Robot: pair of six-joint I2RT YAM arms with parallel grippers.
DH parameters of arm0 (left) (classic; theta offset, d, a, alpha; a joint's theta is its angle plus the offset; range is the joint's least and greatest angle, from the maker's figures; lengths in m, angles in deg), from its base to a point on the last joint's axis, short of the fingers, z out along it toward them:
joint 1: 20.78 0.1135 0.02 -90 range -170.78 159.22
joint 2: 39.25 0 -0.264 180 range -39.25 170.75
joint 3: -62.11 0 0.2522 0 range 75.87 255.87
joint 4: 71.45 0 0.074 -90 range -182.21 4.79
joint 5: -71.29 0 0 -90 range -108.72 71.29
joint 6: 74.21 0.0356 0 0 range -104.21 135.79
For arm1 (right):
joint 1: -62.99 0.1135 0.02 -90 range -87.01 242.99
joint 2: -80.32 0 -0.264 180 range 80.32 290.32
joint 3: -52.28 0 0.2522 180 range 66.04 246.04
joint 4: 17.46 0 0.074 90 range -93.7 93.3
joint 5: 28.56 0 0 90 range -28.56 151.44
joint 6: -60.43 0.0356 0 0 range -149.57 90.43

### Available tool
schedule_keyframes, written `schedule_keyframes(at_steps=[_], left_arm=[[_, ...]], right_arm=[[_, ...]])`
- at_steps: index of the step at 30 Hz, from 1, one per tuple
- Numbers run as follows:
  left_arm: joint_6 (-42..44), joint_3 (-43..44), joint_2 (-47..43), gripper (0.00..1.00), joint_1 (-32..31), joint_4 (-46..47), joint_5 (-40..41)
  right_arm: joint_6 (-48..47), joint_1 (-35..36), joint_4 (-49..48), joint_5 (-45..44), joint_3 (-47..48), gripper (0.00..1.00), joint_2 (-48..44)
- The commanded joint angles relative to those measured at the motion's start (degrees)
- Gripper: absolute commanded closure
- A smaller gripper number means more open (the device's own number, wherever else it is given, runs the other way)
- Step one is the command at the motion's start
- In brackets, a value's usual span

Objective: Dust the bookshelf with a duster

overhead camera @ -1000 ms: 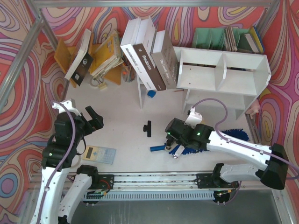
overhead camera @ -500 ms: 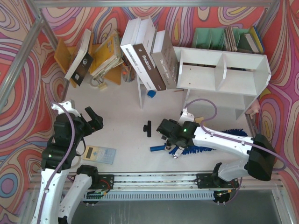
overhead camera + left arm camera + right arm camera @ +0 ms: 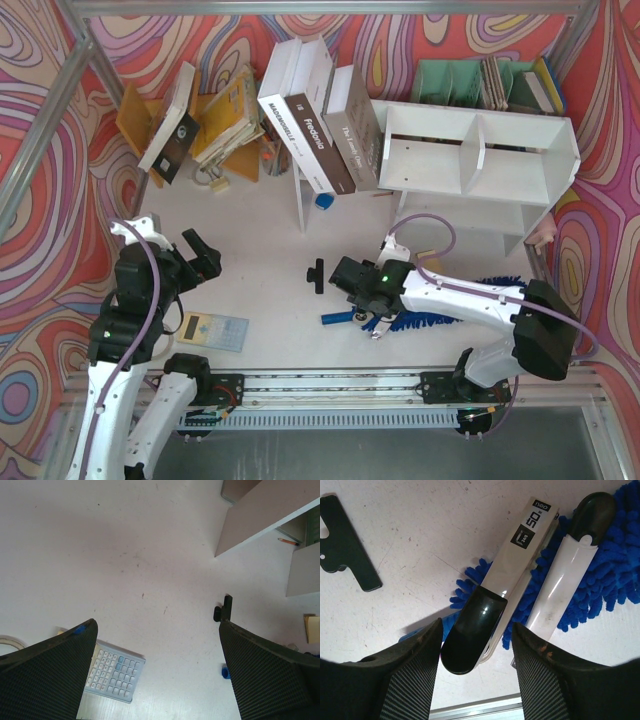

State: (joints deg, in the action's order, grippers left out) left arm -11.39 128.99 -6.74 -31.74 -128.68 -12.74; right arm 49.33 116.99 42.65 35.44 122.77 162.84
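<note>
Overhead: the bright-blue fluffy duster (image 3: 430, 322) lies on the desk (image 3: 250, 230) at 6 o'clock from the white bookshelf (image 3: 480, 150), mostly hidden under the right arm (image 3: 470, 300).

Left wrist: the left end effector (image 3: 157, 624) is spread wide.

Right wrist: the right end effector (image 3: 476, 625) is spread, straddling a stapler (image 3: 512, 565) lying on the chenille; contact unclear.

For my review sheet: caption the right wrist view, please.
Right gripper straddles a white tool lying on the blue duster.
</note>
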Motion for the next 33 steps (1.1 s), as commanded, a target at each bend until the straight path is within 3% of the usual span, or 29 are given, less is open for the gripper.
schedule_keyframes(at_steps=[1,33], left_arm=[[0.47,-1.07,-0.78,0.01,-0.2,-0.33,-0.7],[0.46,-1.09,-0.21,0.02,-0.2,-0.31,0.09]], right_arm=[[0.69,0.38,-0.09,-1.65,1.19,0.45,1.25],[3.9,0.33,4.1,-5.34,1.89,0.8,-3.97]])
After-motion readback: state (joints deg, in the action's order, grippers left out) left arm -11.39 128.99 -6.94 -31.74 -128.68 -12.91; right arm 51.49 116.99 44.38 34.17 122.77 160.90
